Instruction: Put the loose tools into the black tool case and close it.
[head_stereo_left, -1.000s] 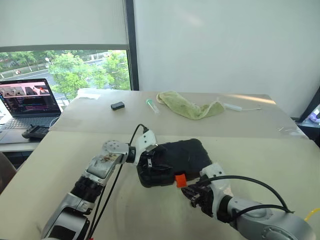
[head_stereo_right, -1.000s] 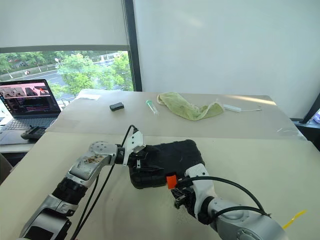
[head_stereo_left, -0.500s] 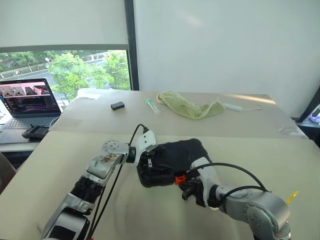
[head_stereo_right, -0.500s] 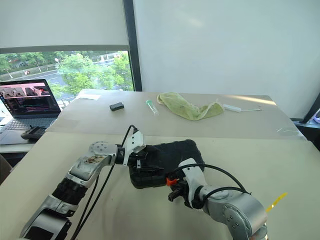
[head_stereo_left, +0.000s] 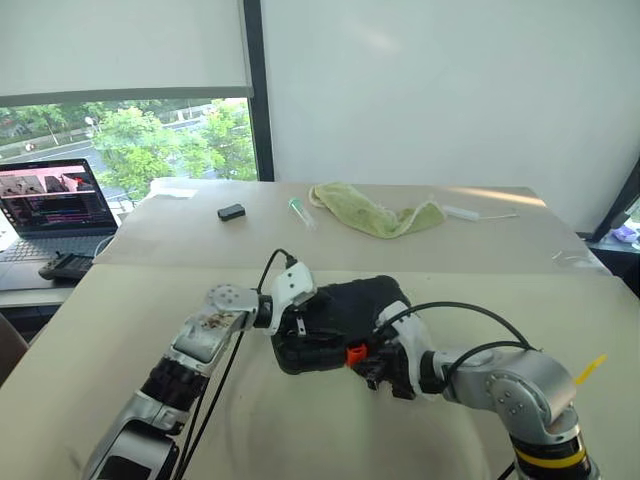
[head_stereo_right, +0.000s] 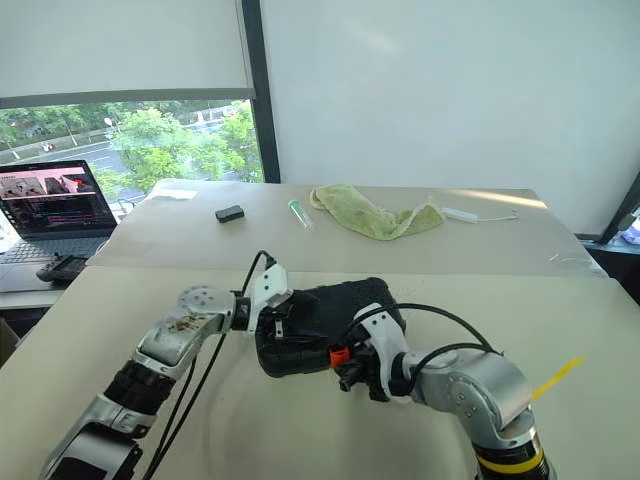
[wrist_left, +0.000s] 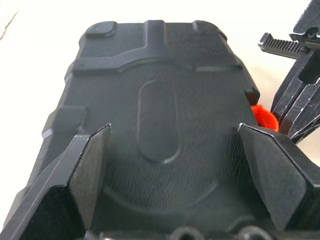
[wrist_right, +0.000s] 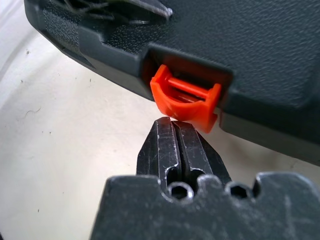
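while left pincer (head_stereo_left: 292, 322) straddles case (head_stereo_left: 345, 312), right pincer (wrist_right: 176, 131) meets latch (wrist_right: 186, 98).

The black tool case (wrist_left: 160, 100) was moulded plastic with a matt, pebbled grain. Its orange latch (wrist_right: 186, 98) looked smooth, slightly glossy plastic. The right pincer (wrist_right: 176, 131) showed scuffed dark metal fingers. The tabletop (head_stereo_left: 100, 330) was matt beige; the green cloth (head_stereo_left: 370, 212) looked soft towelling.

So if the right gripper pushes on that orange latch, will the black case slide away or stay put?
Probably stays: the left gripper straddles the black case, bracing it. The moulded shell looks rigid, unlikely to flex. The orange latch looks small and hinged, so the shut right gripper could slip off.
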